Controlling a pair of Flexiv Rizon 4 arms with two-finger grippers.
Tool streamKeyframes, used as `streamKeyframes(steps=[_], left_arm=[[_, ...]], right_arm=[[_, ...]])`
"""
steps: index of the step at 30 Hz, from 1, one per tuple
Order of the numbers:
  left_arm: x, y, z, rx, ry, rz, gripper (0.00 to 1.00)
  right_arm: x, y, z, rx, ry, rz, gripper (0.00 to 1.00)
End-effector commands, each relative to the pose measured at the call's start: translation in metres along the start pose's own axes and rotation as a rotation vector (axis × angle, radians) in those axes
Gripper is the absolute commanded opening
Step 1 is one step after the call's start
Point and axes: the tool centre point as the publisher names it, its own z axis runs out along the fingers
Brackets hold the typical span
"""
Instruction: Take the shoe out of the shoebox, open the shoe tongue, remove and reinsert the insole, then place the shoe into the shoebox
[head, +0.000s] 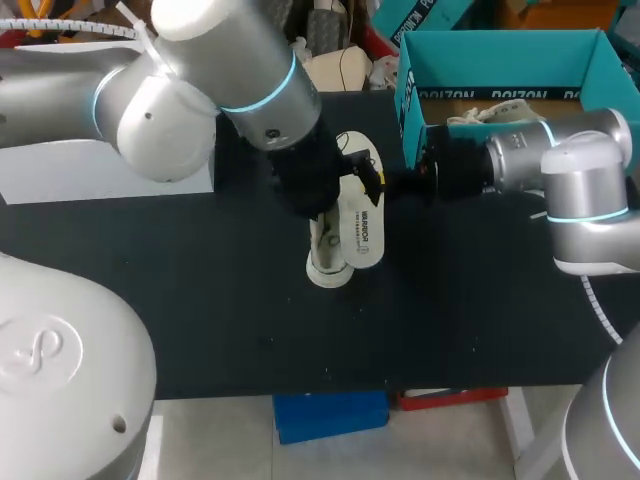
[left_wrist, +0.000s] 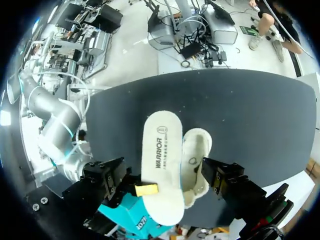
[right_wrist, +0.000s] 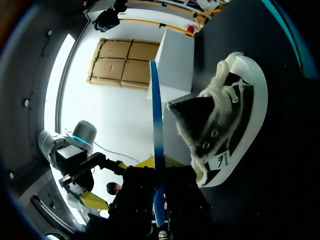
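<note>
The white insole hangs tilted over the middle of the black table, and my right gripper is shut on its edge. In the right wrist view the insole appears edge-on as a blue strip between my right gripper's fingers. The black-and-white fleece-lined shoe stands on the table beside the insole, its heel poking out under my left arm. My left gripper hovers above both, open wide, with the insole and the shoe between its spread fingers, touching neither.
The teal shoebox stands open at the back right with a second shoe inside it. A white box stands at the table's left. The front of the table is bare.
</note>
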Motion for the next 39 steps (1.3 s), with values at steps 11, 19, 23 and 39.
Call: streamKeyframes(steps=[11,19,23,39], left_arm=[[-0.017,0.000,0.023,0.060,0.470,-0.016,1.00],[-0.017,0.008,0.027,0.042,0.485,-0.006,1.00],[-0.016,0.017,0.026,0.024,0.468,-0.001,1.00],[-0.019,0.080,0.017,-0.047,0.414,0.008,1.00]], right_arm=[[0.001,0.000,0.000,0.002,-0.003,0.001,0.00],[0.001,0.000,0.000,0.002,-0.003,0.001,0.00],[0.001,0.000,0.000,0.002,-0.003,0.001,0.00],[0.001,0.000,0.000,0.002,-0.003,0.001,0.00]])
